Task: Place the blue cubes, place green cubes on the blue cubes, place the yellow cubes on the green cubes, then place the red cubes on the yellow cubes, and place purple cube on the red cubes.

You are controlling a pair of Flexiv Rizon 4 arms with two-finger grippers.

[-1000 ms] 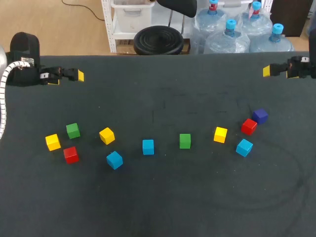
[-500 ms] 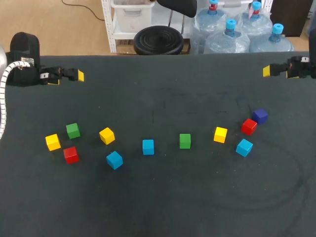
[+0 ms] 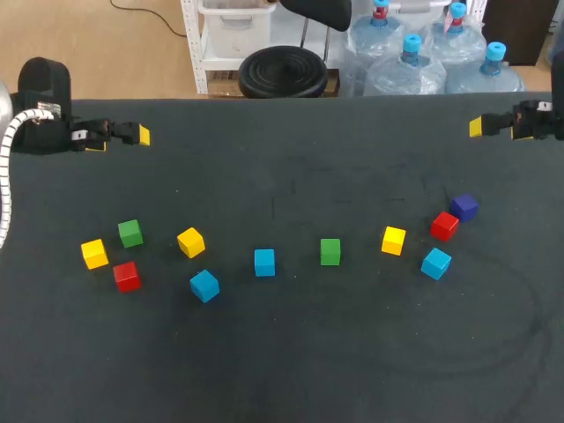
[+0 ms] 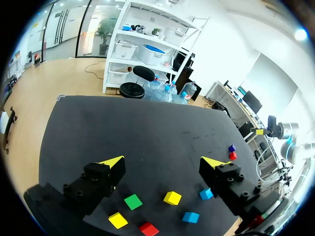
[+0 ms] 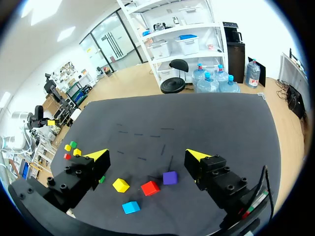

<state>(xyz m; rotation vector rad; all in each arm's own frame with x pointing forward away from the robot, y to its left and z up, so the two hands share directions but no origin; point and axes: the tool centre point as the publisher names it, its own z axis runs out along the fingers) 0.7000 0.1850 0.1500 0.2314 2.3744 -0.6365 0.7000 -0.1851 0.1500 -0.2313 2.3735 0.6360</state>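
Note:
The cubes lie loose in a curved row across the table's middle. From the left come a yellow cube [image 3: 94, 254], a green cube [image 3: 130, 233], a red cube [image 3: 127, 276], another yellow cube [image 3: 190, 241], two blue cubes [image 3: 204, 285] [image 3: 264, 262] and a green cube [image 3: 330, 251]. Further right are a yellow cube [image 3: 393, 240], a blue cube [image 3: 435, 263], a red cube [image 3: 444, 226] and the purple cube [image 3: 464, 207]. None is stacked. My left gripper [image 3: 132, 135] [image 4: 165, 161] stands open at the far left, high above the cubes. My right gripper [image 3: 483, 126] [image 5: 147, 155] is open at the far right, holding nothing.
The table [image 3: 291, 352] is a dark mat with faint marks. Its back and front strips carry no objects. Each arm stays near the rear corner on its own side.

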